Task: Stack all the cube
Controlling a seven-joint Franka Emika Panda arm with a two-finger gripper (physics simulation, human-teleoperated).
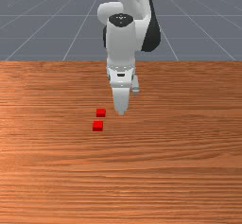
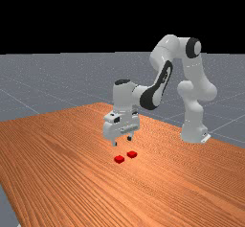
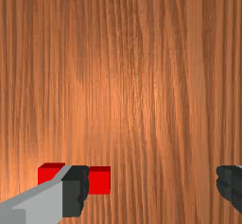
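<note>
One red cube (image 1: 100,113) and its twin (image 1: 98,126) sit apart on the bench (image 1: 179,171). The gripper (image 3: 152,183) hangs spread wide, maybe quite low. Get right over one, then go straight down.

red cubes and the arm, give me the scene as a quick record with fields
cube count: two, both red
near cube: on the table, closer to the front camera
far cube: on the table just behind it, with a gap between them
stack: none, neither cube is on the other
end effector: open and empty, raised above the table, toward the front view's right of both cubes
</note>
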